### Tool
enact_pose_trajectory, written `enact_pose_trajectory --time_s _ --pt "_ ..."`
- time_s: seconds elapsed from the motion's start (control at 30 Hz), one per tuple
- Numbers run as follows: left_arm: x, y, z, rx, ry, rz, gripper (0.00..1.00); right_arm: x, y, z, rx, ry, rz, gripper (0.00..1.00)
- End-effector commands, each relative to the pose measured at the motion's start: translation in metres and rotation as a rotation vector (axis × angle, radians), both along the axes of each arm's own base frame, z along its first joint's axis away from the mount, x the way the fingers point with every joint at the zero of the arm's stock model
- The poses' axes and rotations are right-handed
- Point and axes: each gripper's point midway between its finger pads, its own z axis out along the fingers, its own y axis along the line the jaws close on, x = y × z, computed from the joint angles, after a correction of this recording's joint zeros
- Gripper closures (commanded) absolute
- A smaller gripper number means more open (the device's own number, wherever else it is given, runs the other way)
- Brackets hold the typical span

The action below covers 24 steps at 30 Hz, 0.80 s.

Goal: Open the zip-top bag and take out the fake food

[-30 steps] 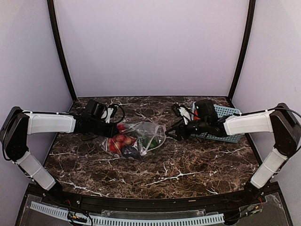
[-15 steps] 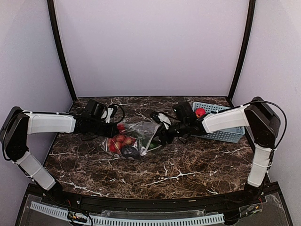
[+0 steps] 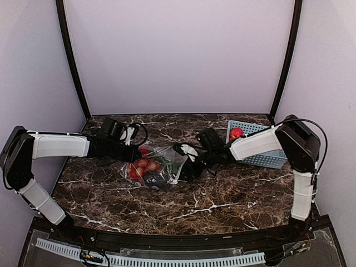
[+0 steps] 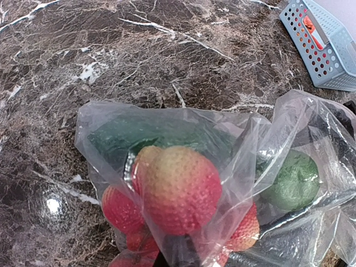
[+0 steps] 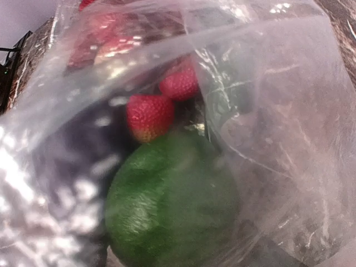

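Left gripper clamps the bag steady. Right gripper reaches inside for the food — whether it is open is hidden.

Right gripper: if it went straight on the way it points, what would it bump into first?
The right gripper would most likely meet the clear plastic of the zip-top bag, then the round green fake fruit right behind it. Depth is unclear, though.
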Motion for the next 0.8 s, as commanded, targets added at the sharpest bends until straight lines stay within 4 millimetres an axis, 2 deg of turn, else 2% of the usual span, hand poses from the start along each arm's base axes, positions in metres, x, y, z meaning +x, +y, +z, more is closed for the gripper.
enact_pose_trajectory --time_s 0.0,0.13,0.47,0.67,0.77 --pt "0.001 0.001 0.007 -0.02 -0.022 0.006 0.99 0.001 0.002 -0.013 -0.055 -0.011 -0.012 0.16" --pt "0.001 0.001 0.005 -0.022 -0.02 0.006 0.99 0.001 0.003 -0.017 -0.058 -0.013 -0.013 0.15" --pt "0.002 -0.001 0.004 -0.026 -0.014 0.002 0.99 0.012 0.022 -0.008 -0.011 -0.034 -0.006 0.14" --pt "0.002 -0.003 0.0 -0.032 -0.004 -0.005 0.99 0.018 0.032 -0.005 0.01 -0.03 -0.012 0.11" --pt "0.001 -0.004 -0.001 -0.035 0.0 -0.008 0.99 0.021 0.035 -0.006 0.013 -0.026 -0.017 0.14"
